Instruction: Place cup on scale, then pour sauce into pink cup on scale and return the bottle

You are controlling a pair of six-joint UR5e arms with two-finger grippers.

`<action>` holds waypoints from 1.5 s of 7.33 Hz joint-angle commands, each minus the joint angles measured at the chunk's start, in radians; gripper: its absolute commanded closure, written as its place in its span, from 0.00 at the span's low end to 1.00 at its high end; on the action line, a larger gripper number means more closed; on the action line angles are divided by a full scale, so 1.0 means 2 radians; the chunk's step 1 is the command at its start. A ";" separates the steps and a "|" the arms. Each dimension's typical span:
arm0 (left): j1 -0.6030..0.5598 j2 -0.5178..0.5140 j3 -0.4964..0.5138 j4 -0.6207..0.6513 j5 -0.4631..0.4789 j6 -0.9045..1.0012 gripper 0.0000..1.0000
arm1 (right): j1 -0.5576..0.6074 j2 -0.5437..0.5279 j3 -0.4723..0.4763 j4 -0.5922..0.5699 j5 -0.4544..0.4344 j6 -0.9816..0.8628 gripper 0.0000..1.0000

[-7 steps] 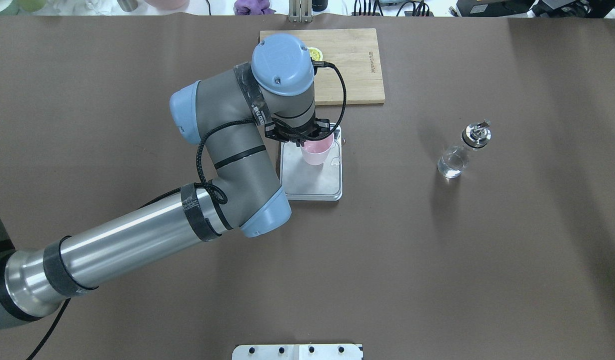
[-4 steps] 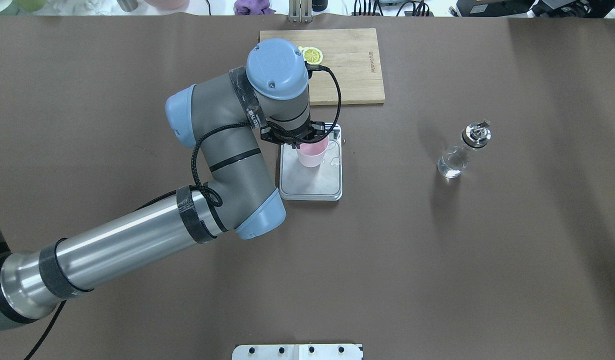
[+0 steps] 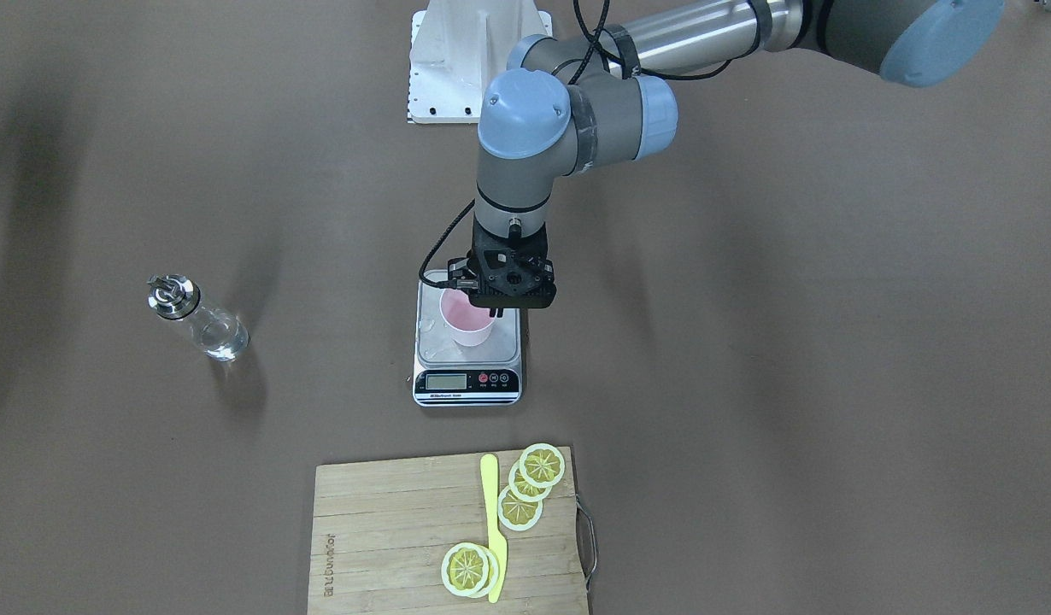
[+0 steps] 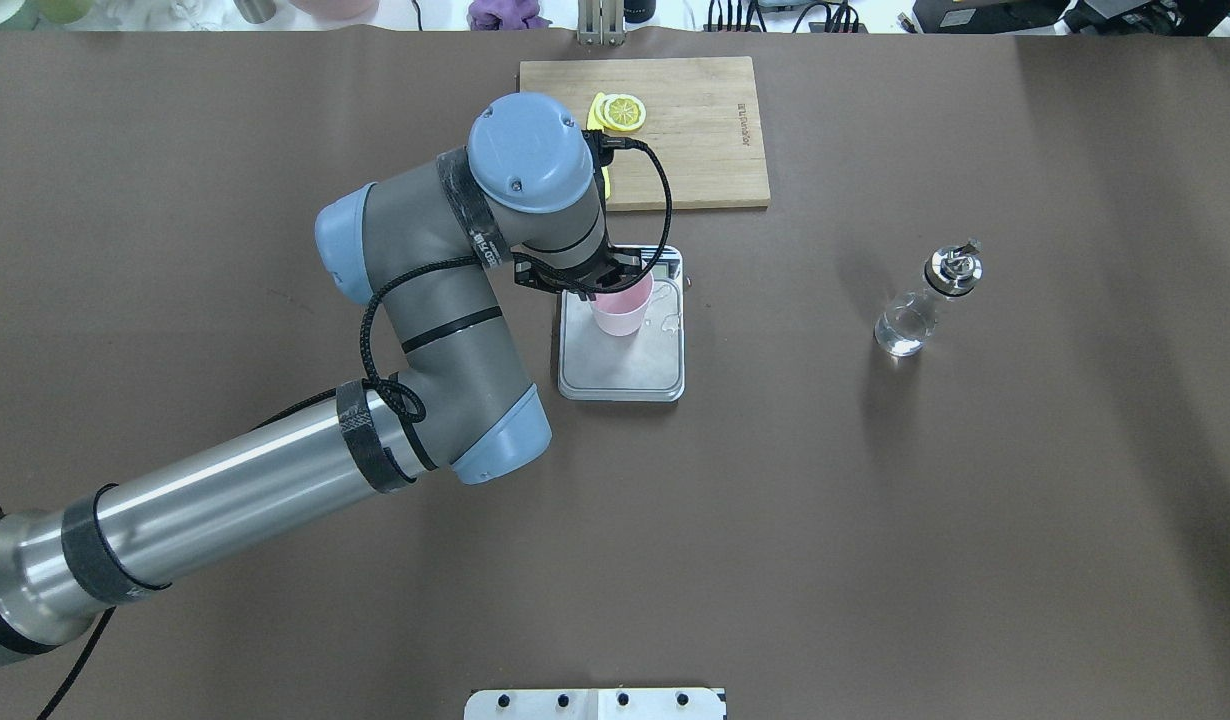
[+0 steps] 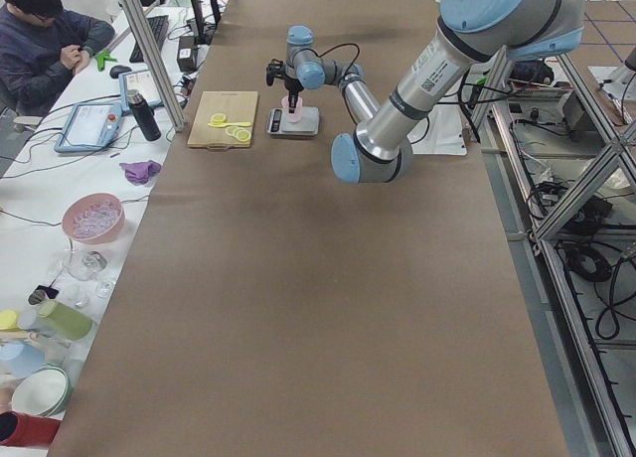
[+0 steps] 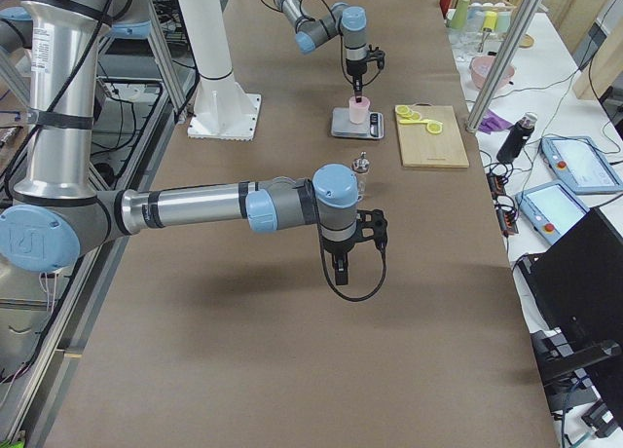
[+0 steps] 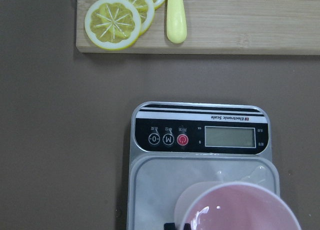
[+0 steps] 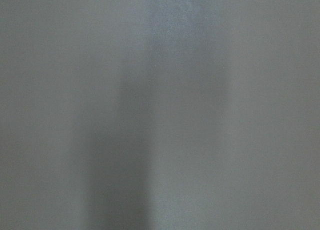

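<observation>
Jaws (left) pinch cup (image 3: 466,323) over scale (image 3: 466,383); bottle (image 3: 192,316) holds sauce (image 3: 220,342).

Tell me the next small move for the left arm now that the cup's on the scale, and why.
Probably open the left gripper and lift straight up. It holds the cup by the rim, and the cup looks upright, seated on the platform of the scale, so placing seems done. The bottle stands untouched off to the side, awaiting the pour.
</observation>
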State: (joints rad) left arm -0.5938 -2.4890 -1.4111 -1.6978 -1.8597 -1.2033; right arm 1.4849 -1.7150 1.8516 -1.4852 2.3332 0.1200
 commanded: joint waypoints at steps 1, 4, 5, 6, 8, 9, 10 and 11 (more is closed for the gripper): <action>-0.001 0.001 -0.024 0.004 -0.001 0.000 0.01 | 0.000 0.000 0.001 0.000 0.000 0.001 0.00; -0.022 0.024 -0.081 0.039 -0.015 0.028 0.01 | 0.000 0.003 0.001 0.034 0.001 0.000 0.00; -0.054 0.046 -0.124 0.088 -0.040 0.101 0.01 | -0.003 0.003 0.001 0.058 0.002 0.001 0.00; -0.089 0.081 -0.164 0.118 -0.062 0.159 0.01 | -0.008 0.003 0.001 0.077 0.004 0.001 0.00; -0.166 0.154 -0.191 0.117 -0.102 0.292 0.01 | -0.026 0.017 0.001 0.133 0.012 0.001 0.02; -0.209 0.189 -0.191 0.118 -0.115 0.359 0.01 | -0.037 0.019 0.001 0.172 0.013 -0.005 0.02; -0.257 0.226 -0.187 0.118 -0.117 0.431 0.01 | -0.054 0.018 -0.001 0.212 0.018 0.001 0.01; -0.299 0.272 -0.183 0.113 -0.117 0.489 0.01 | -0.064 0.018 -0.001 0.220 0.018 0.002 0.01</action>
State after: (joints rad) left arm -1.0793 -2.0540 -1.7843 -1.4647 -2.0865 -0.3878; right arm 1.3884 -1.6797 1.8513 -1.0983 2.3654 0.1203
